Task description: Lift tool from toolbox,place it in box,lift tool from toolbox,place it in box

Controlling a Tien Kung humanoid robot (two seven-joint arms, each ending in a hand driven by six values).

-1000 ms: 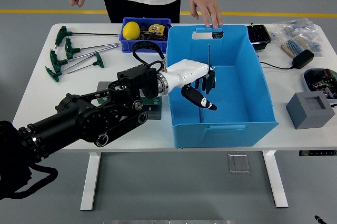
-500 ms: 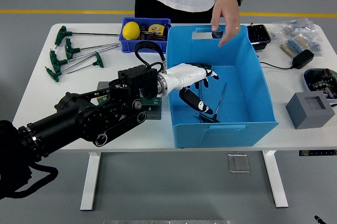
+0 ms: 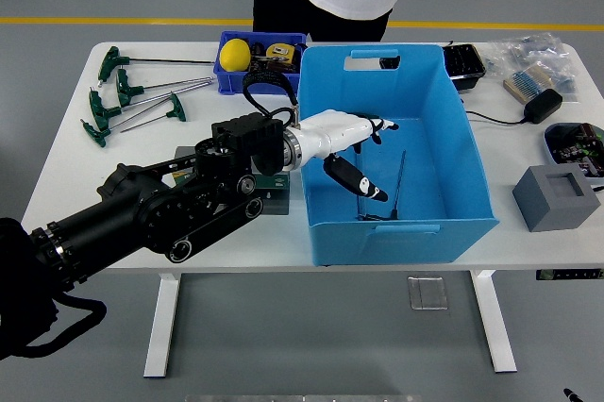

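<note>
Head view: left hand [image 3: 354,142] hangs released, fingers spread, tool [image 3: 398,180] just beside it in the blue box [image 3: 462,128].

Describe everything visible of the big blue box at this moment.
The blue box is a large open-topped bin, seemingly plastic, with sloping walls and slot handles in its near and far walls. It stands upright on the white table. A thin T-shaped tool lies inside. The left hand, fingers open, reaches in over its left wall.
</note>
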